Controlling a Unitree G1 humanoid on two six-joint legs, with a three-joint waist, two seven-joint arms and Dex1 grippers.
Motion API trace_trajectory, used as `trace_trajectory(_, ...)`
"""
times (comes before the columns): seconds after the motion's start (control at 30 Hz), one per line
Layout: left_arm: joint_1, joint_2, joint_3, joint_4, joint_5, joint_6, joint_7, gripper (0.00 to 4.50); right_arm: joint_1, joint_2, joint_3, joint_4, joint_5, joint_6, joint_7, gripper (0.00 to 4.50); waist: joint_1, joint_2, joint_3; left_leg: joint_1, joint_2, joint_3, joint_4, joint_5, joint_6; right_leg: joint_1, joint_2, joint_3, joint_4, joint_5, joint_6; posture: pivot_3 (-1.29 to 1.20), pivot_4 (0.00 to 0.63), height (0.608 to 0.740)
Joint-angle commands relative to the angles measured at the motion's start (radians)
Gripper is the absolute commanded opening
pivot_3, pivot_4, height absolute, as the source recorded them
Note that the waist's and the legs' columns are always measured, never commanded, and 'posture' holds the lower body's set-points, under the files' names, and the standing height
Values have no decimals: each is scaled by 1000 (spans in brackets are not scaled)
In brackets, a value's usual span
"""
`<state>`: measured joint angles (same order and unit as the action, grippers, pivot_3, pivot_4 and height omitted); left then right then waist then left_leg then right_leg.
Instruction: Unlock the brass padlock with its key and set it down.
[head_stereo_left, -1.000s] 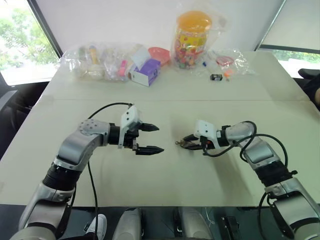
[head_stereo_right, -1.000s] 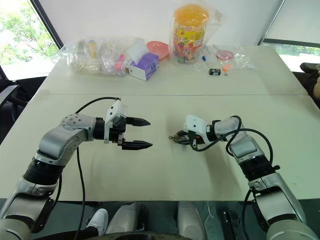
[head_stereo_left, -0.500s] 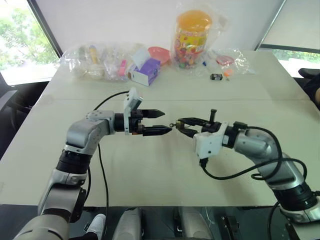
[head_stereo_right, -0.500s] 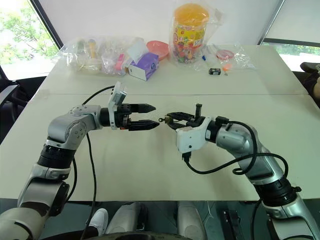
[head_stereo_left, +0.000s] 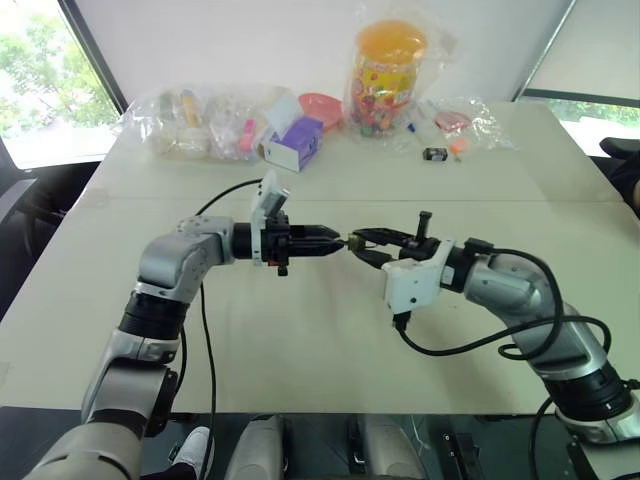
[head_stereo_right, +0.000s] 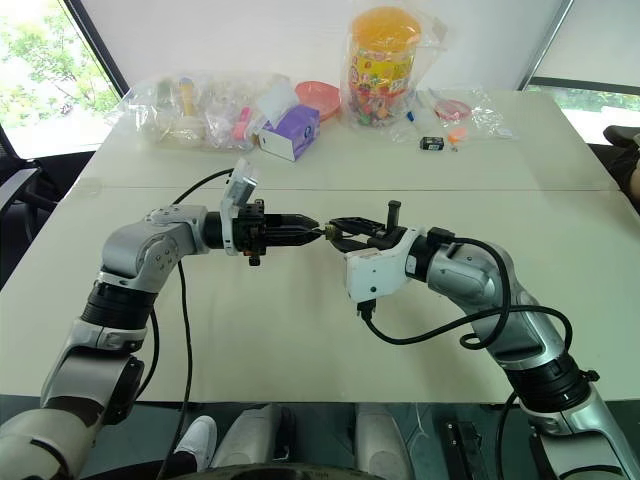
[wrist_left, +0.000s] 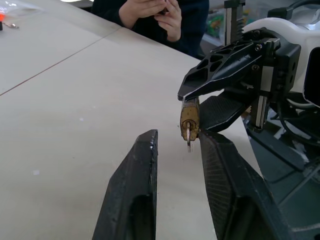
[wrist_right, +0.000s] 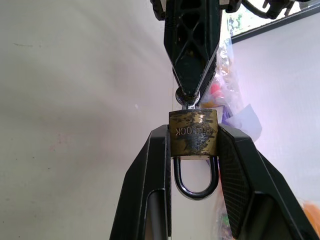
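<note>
— So, padlock (wrist_right: 193, 131)?
— Mid-frame, off the table (head_stereo_left: 300, 350), pinched between right gripper (wrist_right: 193, 145) fingers, shackle seated.
— Key (wrist_left: 188, 136)?
— Sitting in the keyhole, poking toward left gripper (head_stereo_right: 312, 231).
— Left holding it?
— Narrowed around the key head; firm grip uncertain.
— Left to do?
— Probably turning, popping the shackle, setting down.

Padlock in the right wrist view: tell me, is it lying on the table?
No. The padlock is gripped between the right pincer's fingers, raised above the table.
</note>
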<state>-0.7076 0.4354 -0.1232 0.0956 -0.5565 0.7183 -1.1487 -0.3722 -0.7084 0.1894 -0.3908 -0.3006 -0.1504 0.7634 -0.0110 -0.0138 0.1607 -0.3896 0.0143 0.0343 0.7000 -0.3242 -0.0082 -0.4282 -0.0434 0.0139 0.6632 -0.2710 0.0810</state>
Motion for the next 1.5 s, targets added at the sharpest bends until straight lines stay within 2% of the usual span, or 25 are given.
trace_trajectory(0.03, -13, 0, 1, -22, -1, -7, -5, 1180, -29, 5, -9, -29, 3, -2, -3, 687, 0, 0, 0, 0, 0, 0, 0, 0, 0, 0, 0, 0, 0, 0, 0, 0, 150, 735)
trace_trajectory(0.3, -18, -3, 6, -7, 6, -36, -6, 1180, -35, 1, -10, -29, 5, 4, 3, 687, 0, 0, 0, 0, 0, 0, 0, 0, 0, 0, 0, 0, 0, 0, 0, 0, 150, 735)
trace_trajectory(0.33, -19, -4, 6, -5, 7, -39, -5, 645, -34, 1, -10, -28, 5, 6, 5, 687, 0, 0, 0, 0, 0, 0, 0, 0, 0, 0, 0, 0, 0, 0, 0, 0, 150, 735)
trace_trajectory(0.4, -22, -3, 8, 0, 8, -42, -5, 22, -31, 0, -9, -29, 5, 8, 7, 687, 0, 0, 0, 0, 0, 0, 0, 0, 0, 0, 0, 0, 0, 0, 0, 0, 150, 735)
trace_trajectory(0.7, -22, 6, 12, 6, 10, -53, -12, 22, -22, -7, -1, -29, 6, 8, 25, 687, 0, 0, 0, 0, 0, 0, 0, 0, 0, 0, 0, 0, 0, 0, 0, 0, 150, 735)
trace_trajectory(0.83, -12, 13, -13, -11, 51, -118, -24, 22, -12, -10, 7, -36, 21, 18, 54, 687, 0, 0, 0, 0, 0, 0, 0, 0, 0, 0, 0, 0, 0, 0, 0, 0, 150, 735)
trace_trajectory(1.03, 21, 9, -62, -30, 171, -338, -27, 22, -5, -7, 16, -47, 52, 54, 99, 687, 0, 0, 0, 0, 0, 0, 0, 0, 0, 0, 0, 0, 0, 0, 0, 0, 150, 735)
trace_trajectory(1.4, 23, -45, -91, 48, 384, -915, 10, 22, -1, 30, 15, -45, 168, 232, 152, 687, 2, 0, 0, 0, 0, 0, 0, 0, 0, 0, 0, 0, 0, 0, 0, 0, 150, 735)
trace_trajectory(1.5, 14, -47, -101, 72, 401, -977, -5, 22, -8, 22, 22, -37, 172, 242, 160, 687, 1, 0, 0, 0, 0, 0, 0, 0, 0, 0, 0, 0, 0, 0, 0, 0, 150, 735)
